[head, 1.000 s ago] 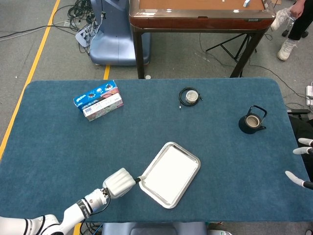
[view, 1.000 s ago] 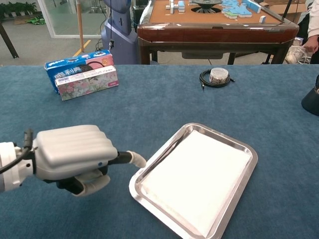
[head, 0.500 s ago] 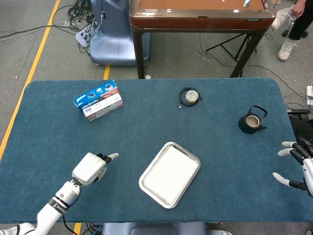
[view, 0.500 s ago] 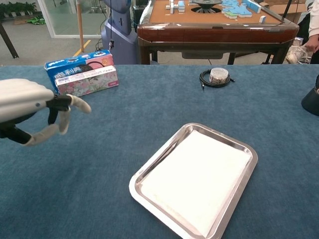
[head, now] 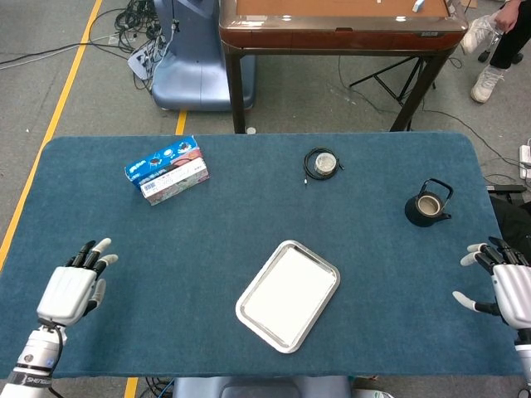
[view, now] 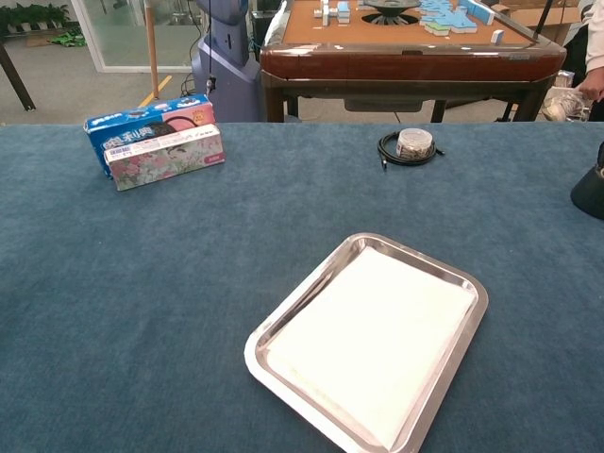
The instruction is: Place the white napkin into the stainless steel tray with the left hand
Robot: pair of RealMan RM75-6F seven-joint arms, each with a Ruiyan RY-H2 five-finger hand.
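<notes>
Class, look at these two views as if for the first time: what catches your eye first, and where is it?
The stainless steel tray near the table's front middle stands out, with the white napkin lying flat inside it. At the front corners, the left hand and right hand hover with fingers spread, holding nothing.

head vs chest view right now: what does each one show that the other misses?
Only the head view shows the left hand and right hand, both empty with fingers spread, and the whole black teapot. Only the chest view shows the tiles on the far brown table. Both show the tray holding the white napkin, the tissue box and the cable coil.
</notes>
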